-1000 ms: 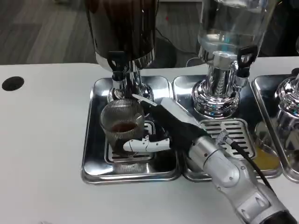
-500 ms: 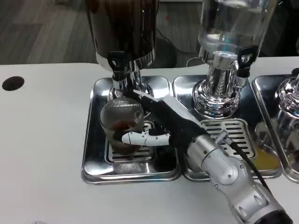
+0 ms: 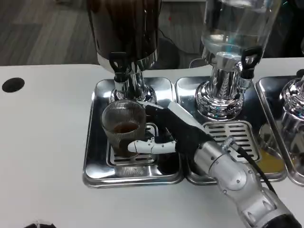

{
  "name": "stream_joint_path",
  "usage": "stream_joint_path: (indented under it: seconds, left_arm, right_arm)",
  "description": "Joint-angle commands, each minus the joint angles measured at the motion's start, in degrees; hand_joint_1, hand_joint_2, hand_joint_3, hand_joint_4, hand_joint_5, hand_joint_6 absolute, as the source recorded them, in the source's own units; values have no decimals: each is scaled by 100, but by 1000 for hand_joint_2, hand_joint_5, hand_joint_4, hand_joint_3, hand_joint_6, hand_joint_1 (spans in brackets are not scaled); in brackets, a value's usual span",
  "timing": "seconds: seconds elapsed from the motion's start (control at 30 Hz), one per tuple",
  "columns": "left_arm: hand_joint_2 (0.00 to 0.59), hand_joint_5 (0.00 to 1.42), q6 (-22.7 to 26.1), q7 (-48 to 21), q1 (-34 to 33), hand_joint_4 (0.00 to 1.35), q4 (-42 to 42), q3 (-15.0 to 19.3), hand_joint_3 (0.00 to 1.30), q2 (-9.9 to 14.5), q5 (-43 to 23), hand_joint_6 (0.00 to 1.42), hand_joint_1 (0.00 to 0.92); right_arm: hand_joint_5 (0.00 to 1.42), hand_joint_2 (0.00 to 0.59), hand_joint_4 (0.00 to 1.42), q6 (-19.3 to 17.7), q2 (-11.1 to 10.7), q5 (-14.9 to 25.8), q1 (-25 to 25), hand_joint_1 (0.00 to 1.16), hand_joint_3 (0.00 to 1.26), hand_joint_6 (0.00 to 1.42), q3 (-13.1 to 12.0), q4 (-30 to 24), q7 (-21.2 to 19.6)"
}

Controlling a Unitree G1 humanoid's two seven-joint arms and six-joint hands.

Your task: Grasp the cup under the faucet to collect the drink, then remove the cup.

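**me:** One cup (image 3: 124, 127) in play right now, ribbed clear glass with a bit of brown drink in the bottom. It's upright, lined up with the slotted grate of the left drip tray (image 3: 95, 161), right under the black faucet (image 3: 119, 66) of the dark dispenser (image 3: 124, 28).

**other guy:** And the hand, has it actually got the thing?

**me:** Yeah, my right hand (image 3: 166, 130) is wrapped on the cup from the cup's right side. White fingers (image 3: 145, 146) curl across the lower front of the glass, and the black part of the hand sits against its right wall. So it's grasping the cup, looks like a proper hold. The silver forearm (image 3: 237, 183) runs off from the cup toward the lower right corner, with a black cable along it.

**other guy:** Cup lifted or still down?

**me:** Honestly can't tell from up here. The base lines up with the grate, but whether it's touching I couldn't swear.

**other guy:** What else is around the cup?

**me:** To the right of the cup there's a second tray (image 3: 228, 135) with a chrome-based clear dispenser (image 3: 232, 33) on it, and further right a third chrome one (image 3: 292, 102) at the edge. Well to the left of the cup, a black round hole (image 3: 13, 84) in the white bench (image 3: 42, 142).
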Motion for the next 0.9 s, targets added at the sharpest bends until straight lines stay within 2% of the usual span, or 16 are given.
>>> stream_joint_path:
  seconds: [0.03, 0.4, 0.9]
  left_arm:
    - [95, 550, 87, -112, -11, 456, -9, 15, 476, 39, -69, 765, 10]
    - [104, 550, 140, -162, 8, 462, -17, 18, 482, 21, -70, 766, 12]
    - [122, 550, 207, -210, -22, 466, -16, -5, 484, 37, -46, 776, 5]
  right_arm:
    - [207, 111, 175, -183, 27, 128, -87, 618, 180, 36, -61, 109, 105]
    - [246, 100, 195, -278, 123, 270, -131, 652, 149, 208, -127, 214, 161]
    - [325, 97, 276, -433, 184, 319, -104, 671, 249, 303, -235, 354, 165]
